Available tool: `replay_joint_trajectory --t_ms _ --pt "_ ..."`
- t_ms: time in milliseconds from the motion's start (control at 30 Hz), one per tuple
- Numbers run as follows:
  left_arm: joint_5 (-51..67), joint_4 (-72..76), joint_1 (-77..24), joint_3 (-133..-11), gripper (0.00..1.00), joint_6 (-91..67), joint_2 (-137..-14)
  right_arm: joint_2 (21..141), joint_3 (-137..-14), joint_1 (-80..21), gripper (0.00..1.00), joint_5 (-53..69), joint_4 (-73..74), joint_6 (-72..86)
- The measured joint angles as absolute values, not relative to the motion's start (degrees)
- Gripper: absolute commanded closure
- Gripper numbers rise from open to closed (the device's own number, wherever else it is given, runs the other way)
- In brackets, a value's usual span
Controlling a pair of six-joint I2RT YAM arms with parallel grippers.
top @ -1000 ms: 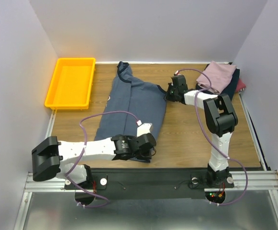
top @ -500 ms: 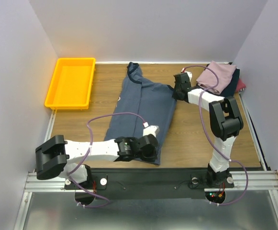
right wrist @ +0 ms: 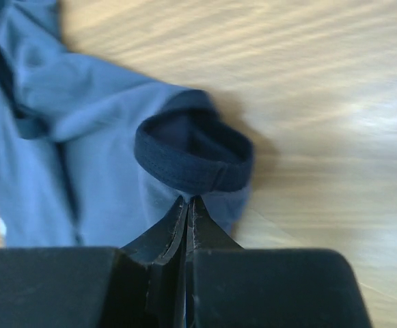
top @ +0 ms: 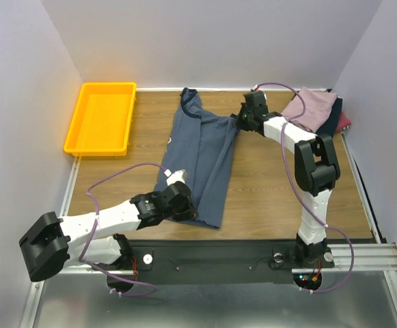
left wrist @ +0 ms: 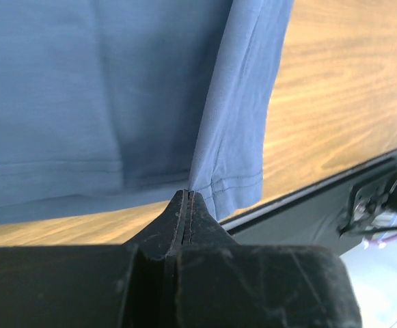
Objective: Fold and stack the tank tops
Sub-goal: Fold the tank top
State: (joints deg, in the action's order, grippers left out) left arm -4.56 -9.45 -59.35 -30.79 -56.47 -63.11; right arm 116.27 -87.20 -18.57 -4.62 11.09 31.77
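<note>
A slate-blue tank top (top: 201, 150) lies lengthwise on the wooden table, its right side doubled over toward the left. My left gripper (top: 186, 207) is shut on its near hem (left wrist: 225, 184), with the fingers pressed together on the cloth (left wrist: 186, 195). At the far end my right gripper (top: 239, 123) is shut on the top just below a dark-trimmed armhole loop (right wrist: 191, 164), jaws tight (right wrist: 186, 199). A mauve-pink tank top (top: 312, 108) sits on a navy one (top: 331, 128) and a maroon one (top: 346, 121) at the back right.
A yellow plastic tray (top: 101, 117) stands at the back left by the wall. The table's front edge and black rail (left wrist: 335, 184) run just in front of the held hem. Pale walls close in three sides.
The left gripper has carried its edge of the slate-blue top leftward, folding its right side over. The left arm has swung far to the left.
</note>
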Motion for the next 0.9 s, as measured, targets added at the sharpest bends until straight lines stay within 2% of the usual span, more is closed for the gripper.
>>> replay_joint_trajectory --t_ms 500,900 --pt "-5.4 -17.0 -56.9 -30.7 1.00 -59.1 -58.3 128.6 -101.4 -25.1 0.97 -2.0 11.2 39.5" --pt "-8.7 -22.6 -56.9 -30.5 1.00 -61.6 -57.8 133.2 -106.5 -27.9 0.96 -2.2 11.1 41.0"
